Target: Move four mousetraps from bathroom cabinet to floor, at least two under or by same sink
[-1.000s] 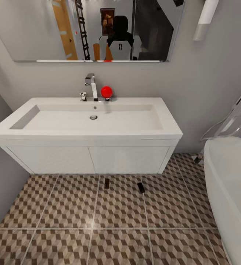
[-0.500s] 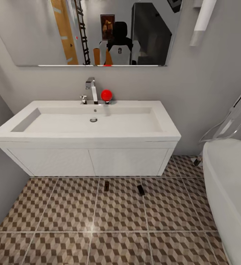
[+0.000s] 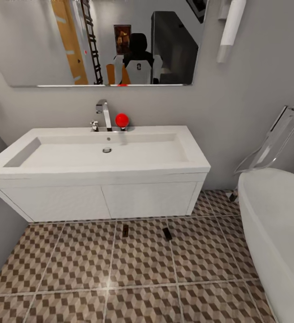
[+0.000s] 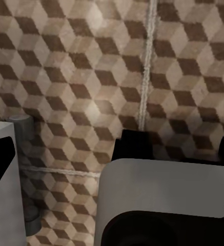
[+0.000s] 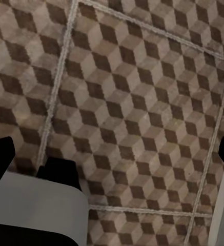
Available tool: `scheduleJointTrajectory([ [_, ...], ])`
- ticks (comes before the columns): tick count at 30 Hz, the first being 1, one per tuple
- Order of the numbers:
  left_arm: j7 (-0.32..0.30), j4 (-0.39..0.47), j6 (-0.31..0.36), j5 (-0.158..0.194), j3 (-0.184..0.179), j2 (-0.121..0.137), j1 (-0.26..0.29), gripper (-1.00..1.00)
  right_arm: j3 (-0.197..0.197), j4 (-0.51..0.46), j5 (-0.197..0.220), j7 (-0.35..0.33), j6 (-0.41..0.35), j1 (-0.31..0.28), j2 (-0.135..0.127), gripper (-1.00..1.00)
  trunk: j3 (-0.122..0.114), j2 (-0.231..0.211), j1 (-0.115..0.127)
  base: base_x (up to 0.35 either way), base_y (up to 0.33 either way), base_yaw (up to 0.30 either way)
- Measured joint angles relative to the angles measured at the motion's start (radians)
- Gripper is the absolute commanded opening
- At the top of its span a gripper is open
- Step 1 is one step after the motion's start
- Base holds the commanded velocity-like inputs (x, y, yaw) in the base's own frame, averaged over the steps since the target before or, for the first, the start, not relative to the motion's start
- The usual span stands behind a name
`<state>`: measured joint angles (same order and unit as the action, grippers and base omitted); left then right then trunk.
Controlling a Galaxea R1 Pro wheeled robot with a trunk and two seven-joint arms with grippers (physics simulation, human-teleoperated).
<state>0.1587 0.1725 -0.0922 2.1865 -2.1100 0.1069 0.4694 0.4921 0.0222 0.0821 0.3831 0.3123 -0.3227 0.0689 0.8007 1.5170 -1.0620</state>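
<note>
Over bathroom floor (image 5: 142, 102), both jaws wide apart, empty

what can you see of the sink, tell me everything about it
The sink is a wide white rectangular basin, shallow, with a small round drain near its back. A chrome tap stands at the back rim beside a red ball. It sits on a white two-door vanity against the grey wall, under a mirror. The basin looks empty and dry. Two small mousetraps lie on the tiled floor just in front of it.

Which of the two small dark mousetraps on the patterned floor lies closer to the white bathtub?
The right-hand mousetrap, angled; the other mousetrap sits further left, straight.
</note>
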Motion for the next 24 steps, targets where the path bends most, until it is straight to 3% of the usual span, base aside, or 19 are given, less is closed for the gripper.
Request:
scheduleJointTrajectory([
  [24,0.000,0.000,0.000,0.000,0.000,0.001,0.000,1.00,0.001,0.001,-0.001,0.000,-0.001,0.000,0.001,1.00,-0.039,0.000,0.000,0.000,0.000,-0.129],
])
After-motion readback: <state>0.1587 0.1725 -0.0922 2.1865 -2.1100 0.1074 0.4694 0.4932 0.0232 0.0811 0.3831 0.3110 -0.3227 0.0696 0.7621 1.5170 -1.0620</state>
